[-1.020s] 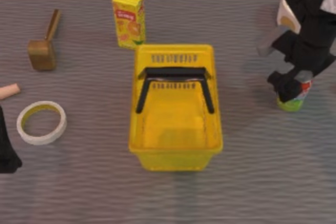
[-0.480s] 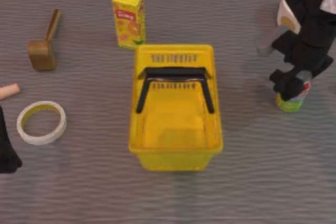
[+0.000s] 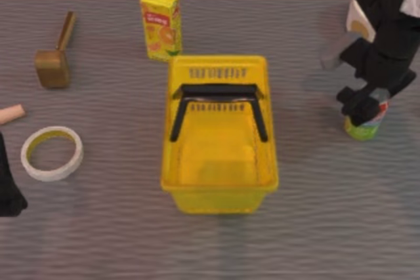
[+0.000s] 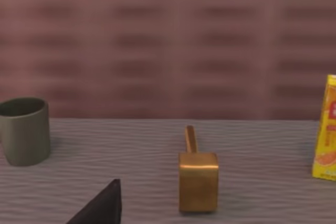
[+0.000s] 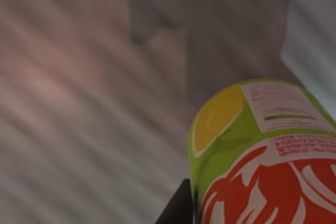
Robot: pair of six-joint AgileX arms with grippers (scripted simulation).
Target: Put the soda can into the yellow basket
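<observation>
right claw (image 3: 363, 107) and soda can (image 3: 365, 124) raised slightly

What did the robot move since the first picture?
The right gripper and the soda can shifted slightly up the top view between the first two pictures, then held. The yellow basket, juice carton, mallet and tape roll stayed put.

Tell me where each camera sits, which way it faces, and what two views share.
Top view: above the table, facing down on the basket, with the right gripper at the can.
Left wrist view: low, facing the hammer and carton; a dark tip of the arm shows.
Right wrist view: close against the can.
Top and left wrist views share hammer and carton.
</observation>
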